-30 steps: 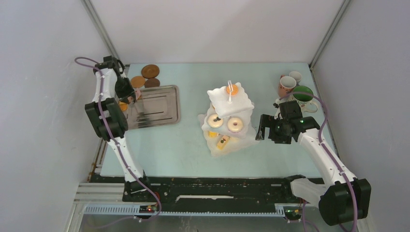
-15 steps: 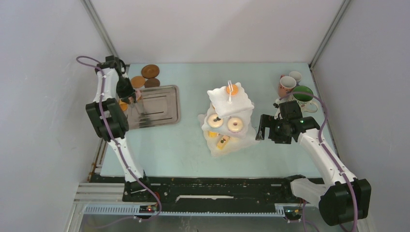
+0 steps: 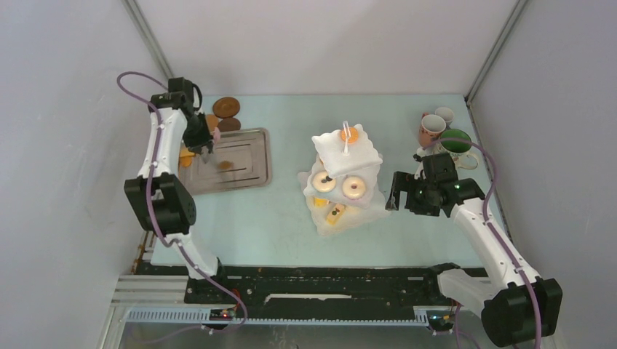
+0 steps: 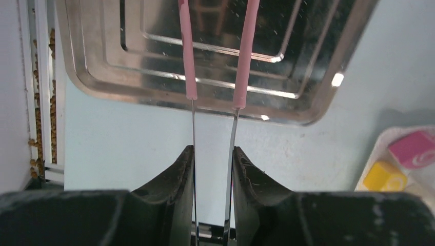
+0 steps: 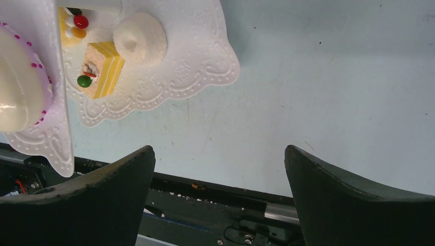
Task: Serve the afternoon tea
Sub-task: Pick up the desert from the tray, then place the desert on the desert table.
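Jaws: left gripper (image 4: 213, 152) is clamped on pink tongs (image 4: 189, 51); right gripper (image 5: 219, 151) is spread wide.
Orange biscuits are seen in the grey tray (image 3: 256, 173); donuts (image 3: 354, 187) and yellow cakes (image 5: 102, 69) are held on the white stand (image 5: 195, 51) mid-table.

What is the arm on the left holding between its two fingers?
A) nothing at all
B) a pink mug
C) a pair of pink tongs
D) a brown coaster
C: in the left wrist view the left gripper pinches the thin metal legs of the pink tongs, which reach out over the grey metal tray.
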Motion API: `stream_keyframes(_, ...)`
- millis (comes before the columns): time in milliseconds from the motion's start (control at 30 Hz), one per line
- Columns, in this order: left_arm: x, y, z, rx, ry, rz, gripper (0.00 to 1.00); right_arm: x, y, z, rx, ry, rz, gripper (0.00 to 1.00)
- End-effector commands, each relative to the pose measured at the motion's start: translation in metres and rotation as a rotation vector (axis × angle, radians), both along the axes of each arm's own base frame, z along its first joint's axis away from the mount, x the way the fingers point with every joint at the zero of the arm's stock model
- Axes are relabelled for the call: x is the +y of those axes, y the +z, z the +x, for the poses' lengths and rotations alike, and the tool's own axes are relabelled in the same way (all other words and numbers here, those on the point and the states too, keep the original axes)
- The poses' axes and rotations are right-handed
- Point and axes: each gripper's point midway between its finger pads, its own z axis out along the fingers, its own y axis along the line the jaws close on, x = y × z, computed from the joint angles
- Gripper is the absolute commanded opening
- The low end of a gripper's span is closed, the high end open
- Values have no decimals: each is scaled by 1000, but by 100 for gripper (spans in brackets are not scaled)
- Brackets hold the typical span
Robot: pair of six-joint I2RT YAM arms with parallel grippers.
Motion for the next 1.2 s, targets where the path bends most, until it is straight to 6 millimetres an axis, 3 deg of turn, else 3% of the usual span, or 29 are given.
stream_keyframes(0,-31,60,-28,-154,-75,52,4,-1,5,1,-38,-12,-11,100)
stream_keyframes(267,-121,139,-94,-395,-245,-96,2,2,12,0,-72,-2,-4,100)
stream_keyframes(433,-182,187,-141,-574,-468,-229,1,4,14,0,-85,6,0,99)
stream_keyframes(533,-208,203,-168,-627,-619,-218,2,4,17,0,-99,10,2,99)
stream_keyframes(600,-224,203,-177,-621,-687,-219,1,5,18,-1,-101,13,2,99)
stream_keyframes(833,-256,187,-182,-543,-790,-149,0,5,22,-2,-122,14,1,99)
stream_keyframes(1000,-273,193,-162,-541,-814,-95,0,5,22,-3,-125,13,-2,99)
stream_keyframes(1167,-284,182,-148,-468,-850,-28,0,4,23,-3,-130,11,-4,99)
